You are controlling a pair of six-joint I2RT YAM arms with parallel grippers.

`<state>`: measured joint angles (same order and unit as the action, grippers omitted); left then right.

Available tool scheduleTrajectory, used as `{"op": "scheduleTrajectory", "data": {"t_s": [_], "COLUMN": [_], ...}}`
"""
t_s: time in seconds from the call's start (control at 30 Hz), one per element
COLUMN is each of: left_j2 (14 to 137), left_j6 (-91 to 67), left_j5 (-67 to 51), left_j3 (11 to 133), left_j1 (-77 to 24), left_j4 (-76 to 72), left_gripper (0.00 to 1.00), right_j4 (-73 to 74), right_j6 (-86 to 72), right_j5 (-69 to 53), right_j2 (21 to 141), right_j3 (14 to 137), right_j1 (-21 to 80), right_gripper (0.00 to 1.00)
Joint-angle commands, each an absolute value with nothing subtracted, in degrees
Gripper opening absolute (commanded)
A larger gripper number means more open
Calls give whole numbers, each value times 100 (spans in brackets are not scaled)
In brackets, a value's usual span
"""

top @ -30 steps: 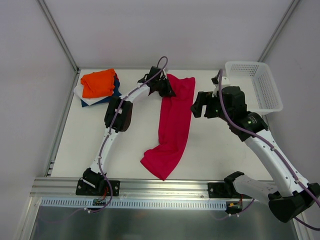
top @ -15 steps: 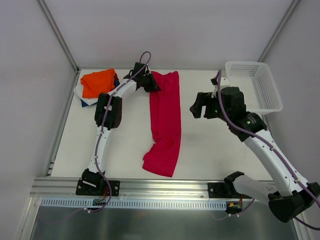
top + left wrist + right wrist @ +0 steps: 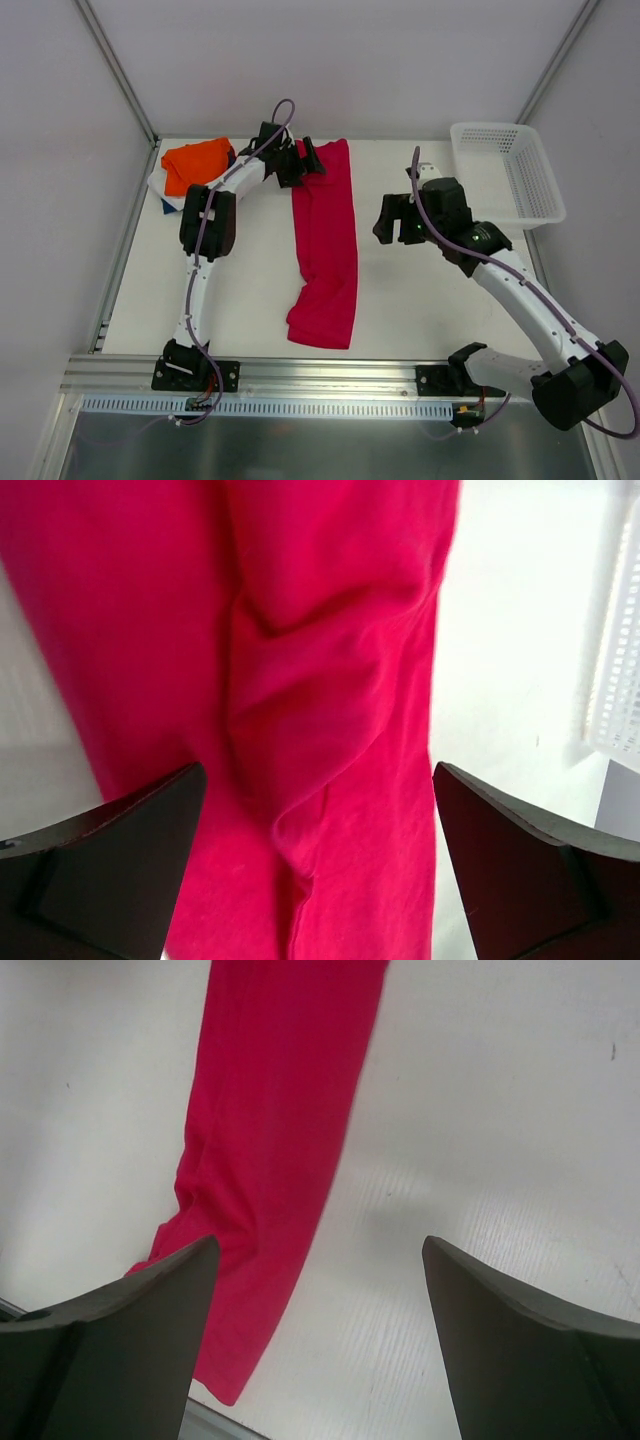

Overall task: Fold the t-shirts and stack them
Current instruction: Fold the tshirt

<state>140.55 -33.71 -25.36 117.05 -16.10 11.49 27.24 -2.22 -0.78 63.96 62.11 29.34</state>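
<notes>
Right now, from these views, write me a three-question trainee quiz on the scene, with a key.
1. True or false: the red t-shirt lies folded on top of the stack of shirts.
2. Which colour tops that stack at the far left corner? A navy; B orange; C white.
3. Name it: which one, the left gripper or the right gripper, hangs over the red t-shirt's far end?
Key: 1 false, it lies stretched out as a long strip on the table; 2 B; 3 the left gripper, with its jaws open.
</notes>
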Motion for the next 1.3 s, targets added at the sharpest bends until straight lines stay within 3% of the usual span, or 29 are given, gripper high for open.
{"op": "scheduleTrajectory", "data": {"t_s": [0.0, 0.37, 0.83, 1.27], "left_j2": [13395, 11314, 8623, 7383], "left_j6": [-3261, -3340, -3603, -4017], "left_j5": [-2470, -2268, -1785, -1275], "left_j3": [11208, 8845, 5828, 4149], "left_j1": [-1626, -1925, -2285, -2821], "left_j4": [1274, 1292, 1327, 1371], "left_gripper": [99, 99, 99, 99], "right_j4": [2646, 2803, 2443, 2619], "right_j6": [-387, -1194, -2698, -3419], "right_j5": [-35, 878, 1661, 2399], "right_j2": [6635, 7093, 6583, 7795], "right_j3": [6039, 5274, 3683, 4438], "right_j1": [3076, 4156, 5343, 7136], "right_gripper": [87, 84, 83, 81]}}
